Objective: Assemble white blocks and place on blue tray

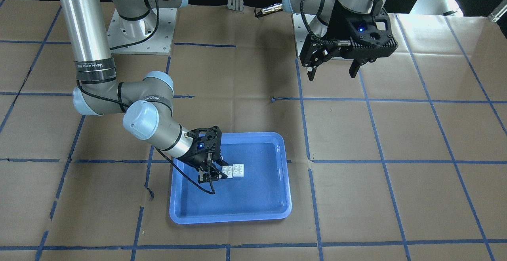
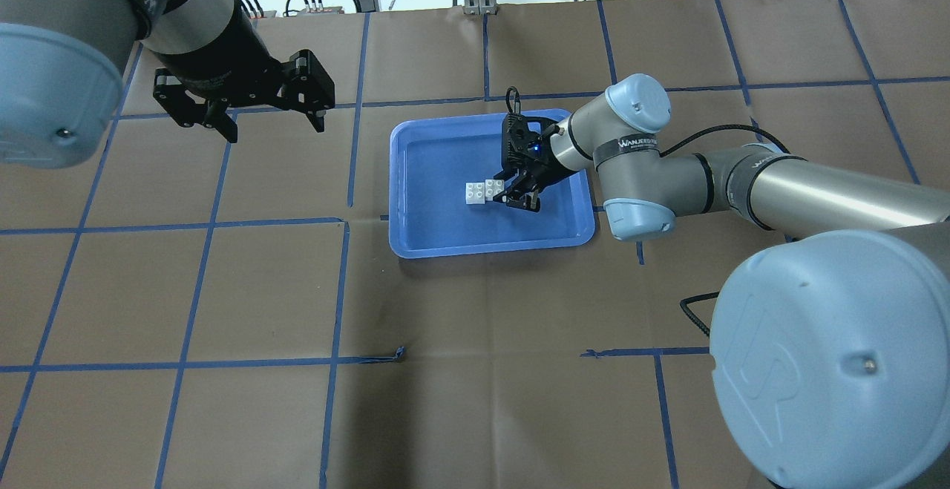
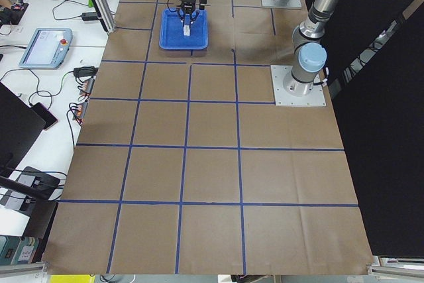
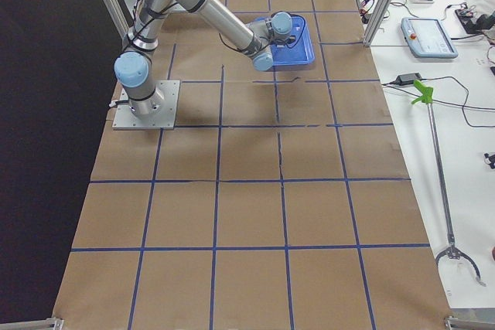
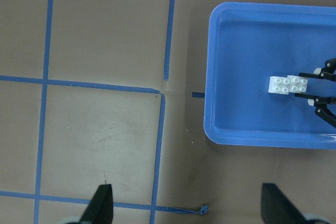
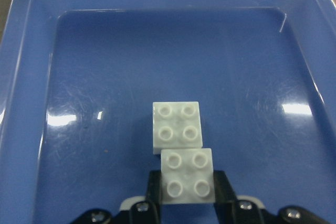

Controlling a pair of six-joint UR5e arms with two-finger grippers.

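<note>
The blue tray [image 2: 445, 148] sits midway between the two ends of the worktop [image 2: 223, 289], nearer the operators' long edge than the robot's. Both blocks are inside it, studs up, around the middle of its floor. The right gripper [image 2: 510, 192] reaches low into the tray with its fingers closed on the sides of the held white block [image 6: 186, 178]. The other white block [image 6: 177, 127] lies just ahead of it, edge to edge and slightly offset. The wrist view hints at a small overlap, but I cannot tell whether they are snapped together.

The left gripper [image 1: 332, 74] hangs wide open and empty above bare paper, well apart from the tray, toward the robot's left end.

The joining step looks to be in hand: the pair reads as side by side, not stacked. The next move probably calls for opening the right gripper and leaving the held block beside the other. The loose block may skid on the glossy tray floor
</note>
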